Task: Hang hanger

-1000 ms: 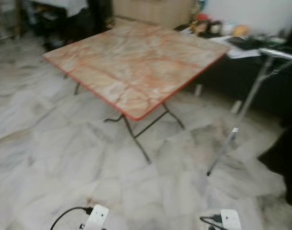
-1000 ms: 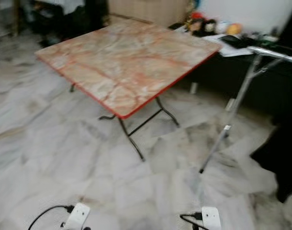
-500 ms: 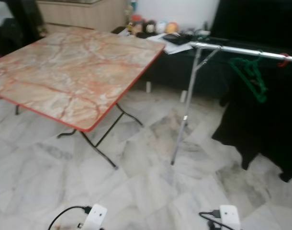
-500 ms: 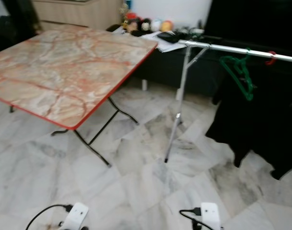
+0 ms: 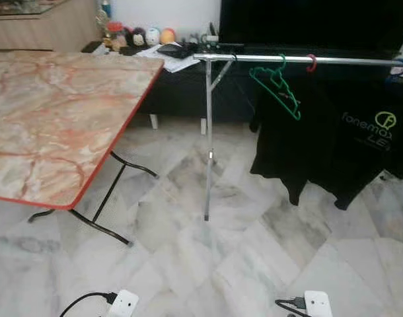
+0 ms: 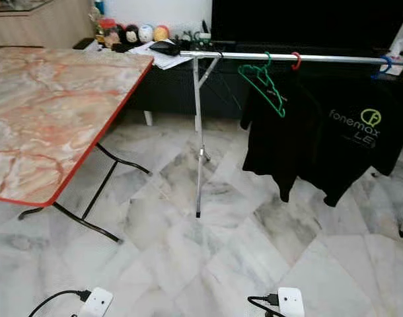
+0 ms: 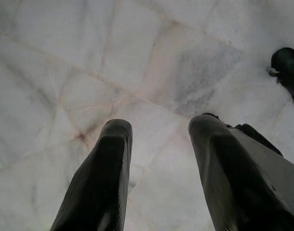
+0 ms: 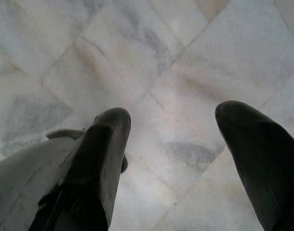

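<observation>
View swung right | green hanger [image 5: 276, 89] hooked on rail [image 5: 300, 60] | both hands released

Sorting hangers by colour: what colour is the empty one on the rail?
Green hanger, clearest in the right eye view.

1. A green plastic clothes hanger [image 5: 275, 90] hangs empty by its hook from a horizontal silver metal clothes rail [image 5: 333, 60]; it is tilted, its lower end slanting down toward a black T-shirt [image 5: 333, 142].
2. The rail stands on a slim silver upright leg [image 5: 207, 152] on the marble floor; the hanger sits near the leg end.
3. The black T-shirt with a yellow-green logo hangs from the rail just beside the hanger; a red hook [image 5: 311, 63] and a blue hook [image 5: 400, 65] sit further along the rail.
</observation>
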You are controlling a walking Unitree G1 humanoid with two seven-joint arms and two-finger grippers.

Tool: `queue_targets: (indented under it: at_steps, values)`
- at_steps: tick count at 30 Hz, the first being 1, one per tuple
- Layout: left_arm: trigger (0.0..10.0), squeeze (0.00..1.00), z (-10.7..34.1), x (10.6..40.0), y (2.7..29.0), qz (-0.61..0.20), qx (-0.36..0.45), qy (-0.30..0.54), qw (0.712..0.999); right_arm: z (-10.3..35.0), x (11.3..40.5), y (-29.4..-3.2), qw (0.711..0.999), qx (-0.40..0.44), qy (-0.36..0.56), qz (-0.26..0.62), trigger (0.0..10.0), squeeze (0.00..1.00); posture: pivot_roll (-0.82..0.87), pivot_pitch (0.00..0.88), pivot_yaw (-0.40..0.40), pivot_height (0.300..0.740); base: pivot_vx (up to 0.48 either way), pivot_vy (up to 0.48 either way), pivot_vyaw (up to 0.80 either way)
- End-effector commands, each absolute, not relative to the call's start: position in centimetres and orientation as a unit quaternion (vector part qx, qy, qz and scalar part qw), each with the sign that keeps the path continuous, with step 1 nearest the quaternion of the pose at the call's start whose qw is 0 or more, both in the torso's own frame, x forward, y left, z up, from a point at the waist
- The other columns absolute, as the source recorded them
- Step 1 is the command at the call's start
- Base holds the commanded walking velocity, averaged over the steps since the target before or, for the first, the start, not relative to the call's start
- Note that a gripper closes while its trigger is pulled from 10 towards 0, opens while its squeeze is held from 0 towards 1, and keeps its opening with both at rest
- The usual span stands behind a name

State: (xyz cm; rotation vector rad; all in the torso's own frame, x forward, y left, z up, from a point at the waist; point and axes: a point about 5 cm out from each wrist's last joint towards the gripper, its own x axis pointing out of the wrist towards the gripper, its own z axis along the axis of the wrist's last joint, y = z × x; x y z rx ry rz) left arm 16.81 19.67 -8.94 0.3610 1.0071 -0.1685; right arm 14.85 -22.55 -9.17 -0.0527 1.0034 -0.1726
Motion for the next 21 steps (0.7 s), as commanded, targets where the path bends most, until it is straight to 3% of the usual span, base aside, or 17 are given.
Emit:
queue_targets:
  at_steps: [1,4,16,21]
  values:
    - [10.0,0.00,-9.1,16.3,20.2,-0.086,0.184,0.484,0.851,-9.2,14.9,-22.5,0.873,-0.015,0.479,-0.092,10.0,0.00,-0.15,0.000,0.042,0.740,0.000,0.000,-0.77]
    - [10.0,0.00,-9.1,16.3,20.1,-0.084,0.184,0.486,0.850,-9.2,14.8,-22.5,0.872,-0.014,0.480,-0.093,10.0,0.00,-0.15,0.000,0.041,0.740,0.000,-0.480,-0.77]
    - [10.0,0.00,-9.3,16.4,18.8,-0.081,0.170,0.488,0.853,-9.2,14.8,-22.5,0.872,-0.014,0.481,-0.091,10.0,0.00,-0.15,0.000,0.037,0.740,0.000,0.000,-0.77]
    - [10.0,0.00,-9.2,16.8,18.6,-0.031,0.106,0.496,0.862,-9.2,14.8,-22.5,0.873,-0.021,0.479,-0.088,10.0,0.00,-0.15,0.000,0.036,0.740,0.000,0.000,-0.46]
